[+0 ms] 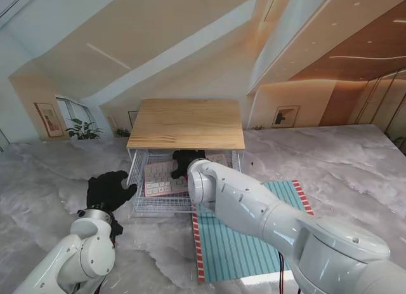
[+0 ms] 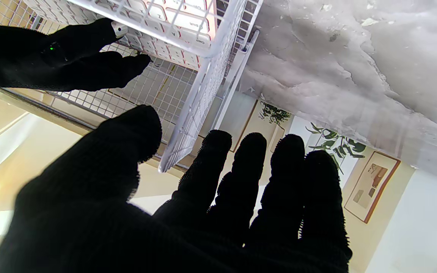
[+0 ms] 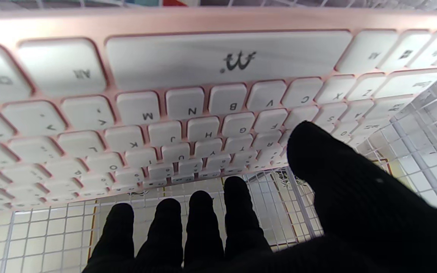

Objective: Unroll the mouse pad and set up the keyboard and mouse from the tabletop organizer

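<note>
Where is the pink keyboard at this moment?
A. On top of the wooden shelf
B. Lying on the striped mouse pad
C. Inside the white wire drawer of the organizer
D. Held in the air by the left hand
C: the keyboard lies inside the wire drawer under the wooden top, with the right hand reaching in over it; the mouse pad bears no keyboard.

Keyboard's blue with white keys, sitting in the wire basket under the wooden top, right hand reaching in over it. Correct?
Not quite: the keyboard is pink with white keys, not blue, as the right wrist view shows clearly. The rest holds: it sits in the wire basket under the wooden top, and the right hand reaches in over it.
</note>
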`<state>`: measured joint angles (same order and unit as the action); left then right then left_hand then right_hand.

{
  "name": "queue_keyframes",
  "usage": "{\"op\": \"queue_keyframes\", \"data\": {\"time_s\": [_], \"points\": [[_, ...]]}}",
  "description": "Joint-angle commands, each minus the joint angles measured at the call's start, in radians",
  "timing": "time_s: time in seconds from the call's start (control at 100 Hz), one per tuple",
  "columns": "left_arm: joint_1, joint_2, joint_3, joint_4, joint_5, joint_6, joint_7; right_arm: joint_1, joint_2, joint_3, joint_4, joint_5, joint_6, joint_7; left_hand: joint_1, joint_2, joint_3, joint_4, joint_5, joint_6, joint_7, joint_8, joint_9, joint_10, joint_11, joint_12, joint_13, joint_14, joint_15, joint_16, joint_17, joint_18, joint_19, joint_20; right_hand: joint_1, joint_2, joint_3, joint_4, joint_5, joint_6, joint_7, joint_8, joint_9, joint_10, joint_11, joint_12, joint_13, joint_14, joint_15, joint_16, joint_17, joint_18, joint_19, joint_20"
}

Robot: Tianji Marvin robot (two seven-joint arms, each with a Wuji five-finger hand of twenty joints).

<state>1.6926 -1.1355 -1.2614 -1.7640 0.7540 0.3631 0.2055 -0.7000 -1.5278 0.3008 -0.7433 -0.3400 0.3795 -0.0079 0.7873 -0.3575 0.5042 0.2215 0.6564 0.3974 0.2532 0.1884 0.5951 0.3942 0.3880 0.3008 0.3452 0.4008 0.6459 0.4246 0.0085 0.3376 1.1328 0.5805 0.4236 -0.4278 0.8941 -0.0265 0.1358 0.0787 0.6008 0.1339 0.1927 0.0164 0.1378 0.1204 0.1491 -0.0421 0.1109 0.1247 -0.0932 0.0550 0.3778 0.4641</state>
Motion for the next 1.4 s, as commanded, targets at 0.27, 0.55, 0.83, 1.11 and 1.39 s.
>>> {"op": "queue_keyframes", "data": {"time_s": [0.27, 0.55, 0.83, 1.11, 1.39], "points": [[0.005, -0.005, 0.003, -0.007, -0.001, 0.000, -0.014, 0.010, -0.027, -0.006, 0.045, 0.023, 0.004, 0.030, 0.026, 0.008, 0.021, 0.017, 0.008, 0.024, 0.007, 0.010, 0.011, 0.015, 0.002, 0.010, 0.024, 0.048, 0.017, 0.017, 0.001, 0.002, 0.025, 0.020, -0.051, 0.000, -0.035, 0.021, -0.052, -0.018, -0.106, -0.045, -0.020, 0.007, 0.001, -0.002, -0.036, 0.000, -0.006, -0.005, -0.011, 0.032, -0.052, 0.059], [0.006, -0.006, 0.004, -0.008, -0.003, 0.003, -0.014, 0.024, 0.000, -0.013, 0.008, 0.042, 0.006, 0.102, 0.029, 0.009, 0.022, 0.016, 0.012, 0.025, 0.010, 0.012, 0.019, 0.018, 0.003, 0.011, 0.029, 0.050, 0.019, 0.018, 0.007, 0.006, 0.029, 0.023, -0.105, -0.061, -0.064, 0.024, -0.019, 0.021, -0.026, 0.066, -0.014, 0.069, 0.348, 0.147, -0.021, 0.048, 0.196, 0.104, -0.017, 0.089, -0.016, 0.108], [0.004, -0.006, 0.007, -0.008, -0.008, 0.002, -0.016, 0.026, 0.024, -0.017, -0.022, 0.032, 0.010, 0.122, 0.030, 0.010, 0.022, 0.016, 0.013, 0.025, 0.011, 0.013, 0.020, 0.018, 0.003, 0.011, 0.032, 0.050, 0.020, 0.019, 0.009, 0.008, 0.030, 0.025, -0.113, -0.105, -0.040, 0.019, 0.069, 0.067, -0.002, 0.175, 0.019, 0.087, 0.581, 0.226, -0.018, 0.048, 0.324, 0.169, -0.019, 0.090, 0.022, 0.124], [0.004, -0.006, 0.006, -0.009, -0.009, 0.003, -0.015, 0.025, 0.026, -0.011, -0.020, 0.044, 0.012, 0.129, 0.031, 0.009, 0.023, 0.016, 0.014, 0.024, 0.011, 0.013, 0.022, 0.019, 0.003, 0.011, 0.032, 0.051, 0.020, 0.019, 0.010, 0.008, 0.030, 0.026, -0.128, -0.141, -0.016, 0.016, 0.092, 0.063, 0.096, 0.374, 0.035, 0.109, 0.801, 0.299, 0.020, 0.089, 0.577, 0.288, -0.009, 0.140, 0.339, 0.132], [0.003, -0.006, 0.006, -0.007, -0.009, 0.001, -0.015, 0.025, 0.024, 0.003, -0.017, 0.076, 0.020, 0.141, 0.033, 0.009, 0.024, 0.016, 0.014, 0.025, 0.012, 0.013, 0.022, 0.019, 0.004, 0.011, 0.034, 0.051, 0.021, 0.019, 0.010, 0.008, 0.030, 0.027, -0.126, -0.180, 0.008, 0.011, 0.106, 0.051, 0.197, 0.470, 0.048, 0.111, 0.920, 0.397, 0.260, 0.151, 0.786, 0.393, 0.249, 0.236, 0.807, 0.143]]}}
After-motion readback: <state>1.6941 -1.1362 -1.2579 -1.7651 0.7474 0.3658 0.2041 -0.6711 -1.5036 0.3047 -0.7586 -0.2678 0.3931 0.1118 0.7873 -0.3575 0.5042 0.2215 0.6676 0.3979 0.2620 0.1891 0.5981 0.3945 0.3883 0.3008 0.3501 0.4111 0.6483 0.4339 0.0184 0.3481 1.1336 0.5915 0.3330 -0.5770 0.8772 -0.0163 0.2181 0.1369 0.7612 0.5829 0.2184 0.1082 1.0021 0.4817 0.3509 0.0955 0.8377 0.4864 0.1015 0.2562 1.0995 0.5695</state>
